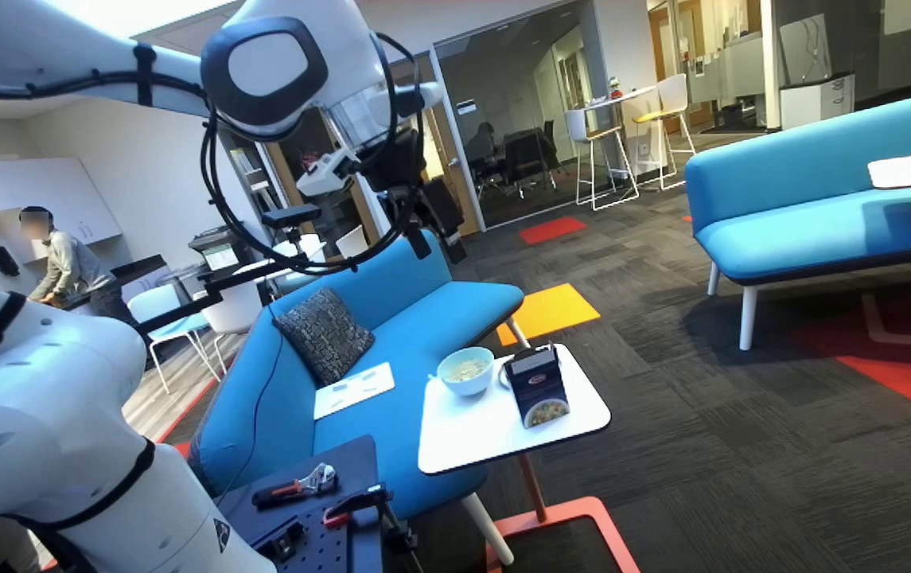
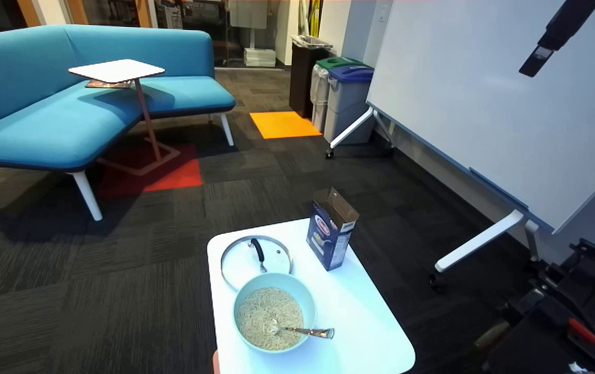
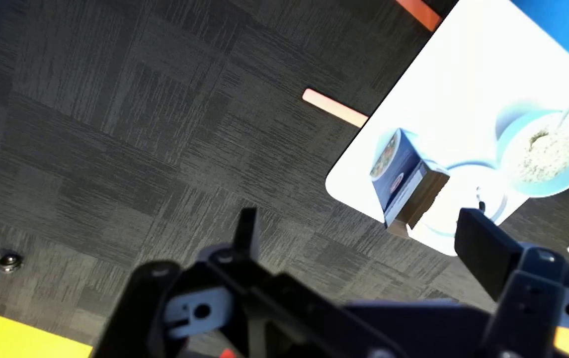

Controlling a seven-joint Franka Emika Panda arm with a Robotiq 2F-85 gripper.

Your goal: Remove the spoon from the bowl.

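Observation:
The light blue-green bowl [image 2: 305, 301] stands on a small white table and holds a pale grain-like food. It also shows in an exterior view [image 1: 466, 387] and in the wrist view [image 3: 545, 189]. The metal spoon [image 2: 312, 332] lies in the bowl, its head in the food and its handle over the rim. Its handle shows faintly in the wrist view [image 3: 566, 117]. My gripper [image 1: 439, 250] is high above and apart from the table. In the wrist view its fingers [image 3: 359, 216] are wide apart with nothing between them. Only one finger shows in an exterior view [image 2: 536, 59].
An open dark blue box [image 2: 328, 231] stands on the white table [image 2: 365, 337]. A glass lid with a black handle [image 2: 259, 252] lies beside the bowl. A blue sofa [image 1: 423, 322] adjoins the table. A whiteboard [image 2: 484, 93] stands nearby.

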